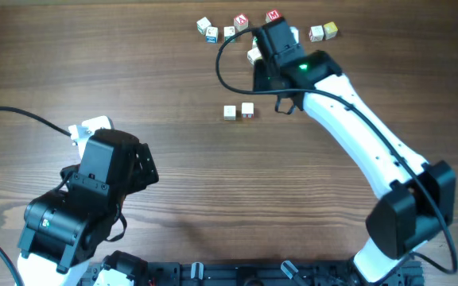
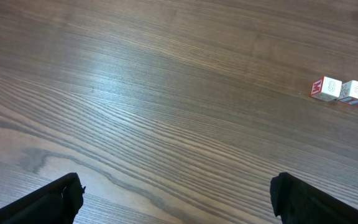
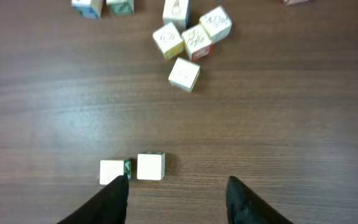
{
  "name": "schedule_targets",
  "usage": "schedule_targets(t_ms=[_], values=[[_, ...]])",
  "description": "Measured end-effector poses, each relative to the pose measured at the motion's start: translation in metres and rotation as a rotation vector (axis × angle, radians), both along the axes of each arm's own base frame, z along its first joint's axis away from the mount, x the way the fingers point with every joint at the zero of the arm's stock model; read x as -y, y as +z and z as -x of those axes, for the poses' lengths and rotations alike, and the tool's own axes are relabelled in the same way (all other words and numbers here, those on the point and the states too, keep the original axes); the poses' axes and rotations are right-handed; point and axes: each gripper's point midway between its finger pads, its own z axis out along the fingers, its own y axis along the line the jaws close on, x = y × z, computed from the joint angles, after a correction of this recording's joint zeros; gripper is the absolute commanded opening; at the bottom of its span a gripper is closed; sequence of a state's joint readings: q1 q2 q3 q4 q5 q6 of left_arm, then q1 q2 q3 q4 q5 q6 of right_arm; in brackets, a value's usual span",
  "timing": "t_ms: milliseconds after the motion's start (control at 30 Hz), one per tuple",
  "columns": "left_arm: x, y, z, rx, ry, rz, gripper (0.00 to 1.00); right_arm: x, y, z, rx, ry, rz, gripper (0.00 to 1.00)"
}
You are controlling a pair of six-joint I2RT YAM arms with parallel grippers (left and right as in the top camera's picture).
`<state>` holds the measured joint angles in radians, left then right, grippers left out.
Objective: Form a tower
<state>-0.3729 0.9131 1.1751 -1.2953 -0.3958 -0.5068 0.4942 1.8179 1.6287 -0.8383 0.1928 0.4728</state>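
Right gripper (image 3: 178, 186) half open, empty; left gripper (image 2: 176, 186) wide open, empty. Centre squarely over cube (image 3: 150, 166); avoid nudging neighbour (image 3: 112, 170) beside it.

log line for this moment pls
left gripper: open, empty | right gripper: open, empty, near cube pair | cube pair: side by side, unstacked | stacking: not started

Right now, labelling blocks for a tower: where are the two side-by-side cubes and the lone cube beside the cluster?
left cube of the pair (image 3: 112, 169), right wrist view, top face.
right cube of the pair (image 3: 150, 167), right wrist view, top face.
lone cube (image 3: 184, 74), right wrist view, top face.
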Motion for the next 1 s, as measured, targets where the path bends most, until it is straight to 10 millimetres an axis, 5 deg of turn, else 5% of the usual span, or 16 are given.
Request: schedule_targets(t_ms=[67, 233, 400, 567, 767, 1000], values=[[0.000, 0.000, 0.000, 0.000, 0.000, 0.000, 1.00, 0.005, 0.008, -0.001, 0.018, -0.011, -0.007, 0.63], [0.000, 0.000, 0.000, 0.000, 0.000, 0.000, 1.00, 0.032, 0.019, -0.023, 0.090, -0.093, 0.005, 0.98], [0.000, 0.000, 0.000, 0.000, 0.000, 0.000, 1.00, 0.065, 0.038, -0.059, 0.206, -0.155, -0.035, 0.99], [0.000, 0.000, 0.000, 0.000, 0.000, 0.000, 1.00, 0.054, 0.064, -0.089, 0.351, -0.101, -0.100, 0.99], [0.000, 0.000, 0.000, 0.000, 0.000, 0.000, 1.00, 0.038, 0.001, -0.127, 0.326, -0.114, -0.127, 0.99], [0.000, 0.000, 0.000, 0.000, 0.000, 0.000, 1.00, 0.024, -0.012, -0.160, 0.410, -0.199, -0.286, 1.00]])
